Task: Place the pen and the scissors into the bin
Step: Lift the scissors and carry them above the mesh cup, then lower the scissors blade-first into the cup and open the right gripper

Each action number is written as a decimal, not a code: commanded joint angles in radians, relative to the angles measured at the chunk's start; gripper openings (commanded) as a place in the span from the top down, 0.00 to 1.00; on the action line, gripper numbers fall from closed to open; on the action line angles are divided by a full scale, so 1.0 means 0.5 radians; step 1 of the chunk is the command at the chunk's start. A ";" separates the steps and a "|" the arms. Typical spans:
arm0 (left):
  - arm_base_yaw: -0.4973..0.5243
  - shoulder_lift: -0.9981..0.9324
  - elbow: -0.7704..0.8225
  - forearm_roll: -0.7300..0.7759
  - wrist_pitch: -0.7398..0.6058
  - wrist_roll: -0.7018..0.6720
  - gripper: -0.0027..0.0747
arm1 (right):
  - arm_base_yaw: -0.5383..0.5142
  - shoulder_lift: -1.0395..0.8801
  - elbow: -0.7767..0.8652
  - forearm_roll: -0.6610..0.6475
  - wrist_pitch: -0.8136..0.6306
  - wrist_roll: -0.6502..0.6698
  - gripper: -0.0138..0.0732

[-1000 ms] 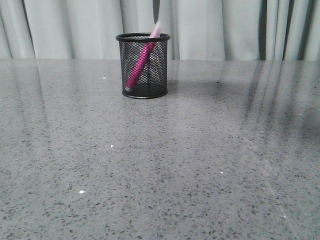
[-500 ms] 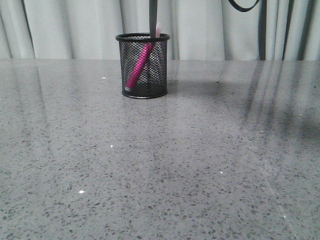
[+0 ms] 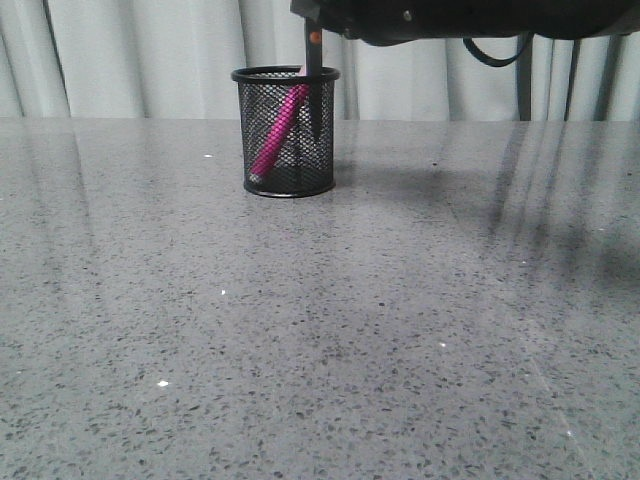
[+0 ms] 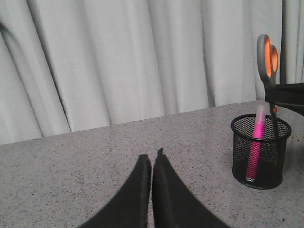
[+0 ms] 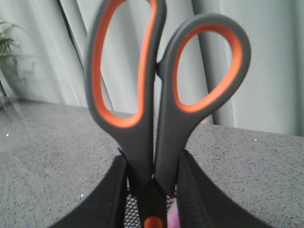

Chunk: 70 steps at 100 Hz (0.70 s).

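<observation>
Orange-lined scissors [image 5: 156, 109] handles show only in wrist views.

The bin [image 3: 287, 130] was black wire mesh with a solid black rim. The pen [image 3: 277, 133] was magenta-pink. The scissors [image 5: 156, 109] had grey handles lined in orange and an orange pivot dot. The table [image 3: 320, 330] was speckled grey; the curtain [image 4: 118, 57] was pale grey-white.

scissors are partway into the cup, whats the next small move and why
Probably lower a little more, then open the right gripper: it holds the scissors upright, blades already inside the bin beside the pen.
</observation>
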State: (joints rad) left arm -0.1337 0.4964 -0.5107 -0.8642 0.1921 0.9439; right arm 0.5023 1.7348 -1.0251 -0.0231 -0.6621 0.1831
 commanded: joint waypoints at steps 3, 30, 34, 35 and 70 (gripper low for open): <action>0.004 0.010 -0.058 -0.040 -0.088 -0.022 0.99 | -0.001 -0.076 -0.053 -0.141 -0.196 -0.014 0.93; 0.004 0.010 -0.058 -0.040 -0.088 -0.022 0.99 | -0.005 -0.076 -0.053 -0.351 -0.102 -0.014 0.93; 0.004 0.010 -0.058 -0.040 -0.088 -0.022 0.99 | -0.005 -0.076 -0.053 -0.390 -0.097 -0.014 0.93; 0.004 0.010 -0.058 -0.040 -0.088 -0.022 0.99 | -0.005 -0.076 -0.053 -0.396 -0.097 -0.014 0.93; 0.004 0.010 -0.058 -0.040 -0.088 -0.022 0.99 | -0.005 -0.076 -0.053 -0.452 0.042 -0.014 0.93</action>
State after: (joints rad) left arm -0.1337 0.4964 -0.5107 -0.8642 0.1921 0.9439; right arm 0.5023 1.7409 -1.0271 -0.2406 -0.6160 0.1816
